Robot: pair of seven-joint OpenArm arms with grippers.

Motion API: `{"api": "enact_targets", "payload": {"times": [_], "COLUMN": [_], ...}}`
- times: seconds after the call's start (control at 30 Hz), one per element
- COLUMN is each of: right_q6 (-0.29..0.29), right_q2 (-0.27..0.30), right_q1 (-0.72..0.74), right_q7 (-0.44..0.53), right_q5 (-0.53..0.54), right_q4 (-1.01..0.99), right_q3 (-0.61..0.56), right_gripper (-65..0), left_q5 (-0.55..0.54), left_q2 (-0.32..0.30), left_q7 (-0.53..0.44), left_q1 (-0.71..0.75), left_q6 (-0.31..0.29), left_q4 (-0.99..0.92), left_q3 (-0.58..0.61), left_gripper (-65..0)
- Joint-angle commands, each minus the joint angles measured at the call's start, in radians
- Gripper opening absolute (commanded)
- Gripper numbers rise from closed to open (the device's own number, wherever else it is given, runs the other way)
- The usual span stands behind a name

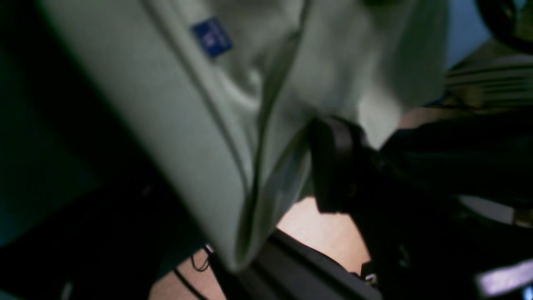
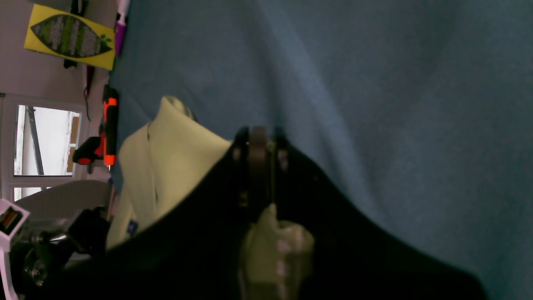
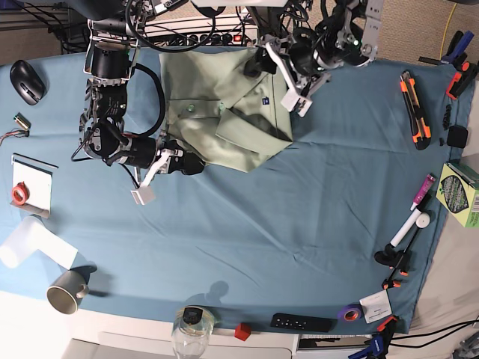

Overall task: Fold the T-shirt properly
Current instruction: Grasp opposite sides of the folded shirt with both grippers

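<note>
The pale green T-shirt (image 3: 224, 112) lies bunched at the back of the blue cloth, with its collar and placket showing. My right gripper (image 3: 187, 164) sits at the shirt's near left edge. In the right wrist view this gripper (image 2: 258, 137) is shut, with a wad of green T-shirt fabric (image 2: 272, 250) pinched between its jaws. My left gripper (image 3: 263, 61) is over the shirt's far right part. In the left wrist view a fold of the T-shirt (image 1: 216, 125) with a small blue tag runs between its fingers (image 1: 333, 162), which stand wide apart.
The blue table cloth (image 3: 299, 224) covers the table. A mouse (image 3: 28, 81) and a grey cup (image 3: 67, 290) are at the left. An orange utility knife (image 3: 414, 97), a green box (image 3: 460, 183) and a marker (image 3: 419, 202) are at the right. A remote (image 3: 301, 322) and a clear jar (image 3: 191, 329) stand at the front edge.
</note>
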Motion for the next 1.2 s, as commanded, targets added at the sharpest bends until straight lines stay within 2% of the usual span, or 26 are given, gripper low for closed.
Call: {"api": "enact_targets", "payload": {"times": [0.0,0.07,0.1,0.17,0.27,0.33,0.43,0.6,0.77,0.9,1.07,1.17], "right_q6": [-0.011,-0.011,-0.011,-0.011,-0.011,-0.011,-0.012,-0.011,-0.013,-0.043,-0.094,-0.127], "right_q2": [0.003,0.003,0.003,0.003,0.003,0.003,0.003,0.003,0.003,0.003,0.003,-0.006], "right_q1": [0.006,0.006,0.006,0.006,0.006,0.005,0.0,-0.05,-0.159,-0.268,-0.382,-0.432], "right_q7": [-0.019,-0.019,-0.019,-0.02,-0.028,-0.036,-0.062,-0.087,-0.075,-0.019,0.026,0.055], "right_q5": [-0.003,-0.003,-0.003,-0.003,-0.021,-0.052,-0.044,-0.054,-0.186,-0.297,-0.386,-0.422], "right_q4": [0.003,0.003,0.003,0.003,0.005,0.005,0.006,0.121,0.376,0.54,0.623,0.643], "right_q3": [-0.002,-0.002,-0.002,-0.002,-0.001,-0.002,-0.002,-0.002,-0.002,-0.002,-0.002,-0.001], "right_gripper": [-65.0,-65.0,-65.0,-65.0,-65.0,-65.0,-65.0,-65.0,-65.0,-65.0,-65.0,-65.0], "left_q5": [0.008,0.005,0.005,0.006,0.023,0.045,0.051,0.05,0.029,-0.013,-0.045,-0.051], "left_q2": [0.002,0.001,0.001,0.001,-0.008,-0.029,-0.06,-0.065,-0.065,-0.065,-0.066,-0.066], "left_q7": [0.05,0.055,0.059,0.06,0.061,0.064,0.063,0.044,0.031,0.05,0.068,0.068], "left_q1": [0.012,0.013,0.012,0.012,0.0,-0.028,-0.085,-0.16,-0.252,-0.35,-0.486,-0.58], "left_q6": [0.006,-0.005,-0.007,-0.015,-0.042,-0.037,-0.031,-0.031,-0.035,-0.08,-0.116,-0.124], "left_q4": [-0.005,-0.005,-0.005,-0.004,0.005,0.014,0.016,0.016,-0.045,-0.163,-0.307,-0.382], "left_q3": [0.006,0.005,0.005,0.005,0.003,0.003,0.003,0.005,0.006,0.006,0.024,0.097], "left_gripper": [-27.9,-30.8,-38.0,-64.0,-65.0,-65.0,-65.0,-65.0,-65.0,-65.0,-65.0,-65.0]}}
